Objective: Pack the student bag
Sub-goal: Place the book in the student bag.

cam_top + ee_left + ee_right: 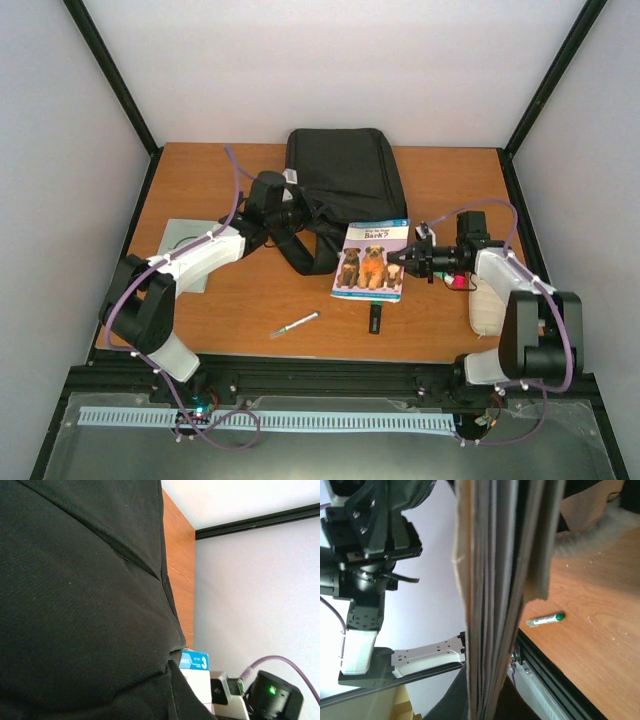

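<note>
The large black fabric student bag lies flat at the far middle of the wooden bench, its straps trailing toward the near side. The left pincer sits at the bag's near left edge among those straps, closed; black cloth fills the left wrist view and hides the fingers, so whether any fabric is pinched cannot be told. The right pincer is closed on the right edge of a thin picture book with three dogs on its cover; the book is held up above the bench at the bag's near edge; the right wrist view shows its pages edge-on. A white marker with a green cap and a small black stick lie nearer, apart from both pincers; a cream oblong pouch lies under the right arm.
</note>
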You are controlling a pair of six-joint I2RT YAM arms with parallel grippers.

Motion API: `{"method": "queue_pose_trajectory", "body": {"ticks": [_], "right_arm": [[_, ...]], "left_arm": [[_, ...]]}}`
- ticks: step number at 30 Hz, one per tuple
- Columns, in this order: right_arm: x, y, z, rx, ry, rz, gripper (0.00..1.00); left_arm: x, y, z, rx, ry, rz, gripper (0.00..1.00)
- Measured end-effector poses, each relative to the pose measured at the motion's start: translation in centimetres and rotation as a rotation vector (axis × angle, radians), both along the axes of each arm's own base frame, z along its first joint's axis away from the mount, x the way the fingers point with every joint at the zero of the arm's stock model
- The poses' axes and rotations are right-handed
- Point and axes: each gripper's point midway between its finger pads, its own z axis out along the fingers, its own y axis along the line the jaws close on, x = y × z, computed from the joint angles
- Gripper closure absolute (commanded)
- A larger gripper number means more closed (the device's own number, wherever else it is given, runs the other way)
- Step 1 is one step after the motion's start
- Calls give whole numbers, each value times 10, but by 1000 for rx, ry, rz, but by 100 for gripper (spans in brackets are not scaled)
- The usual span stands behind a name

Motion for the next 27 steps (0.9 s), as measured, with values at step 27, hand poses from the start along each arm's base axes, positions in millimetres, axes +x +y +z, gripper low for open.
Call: {"method": "queue_pose_trajectory", "body": {"ticks": [27], "right_arm": [[15, 20, -59, 7, 97, 95, 97]], "left_arm": [[-13, 15, -40, 80, 45, 13, 99]]}}
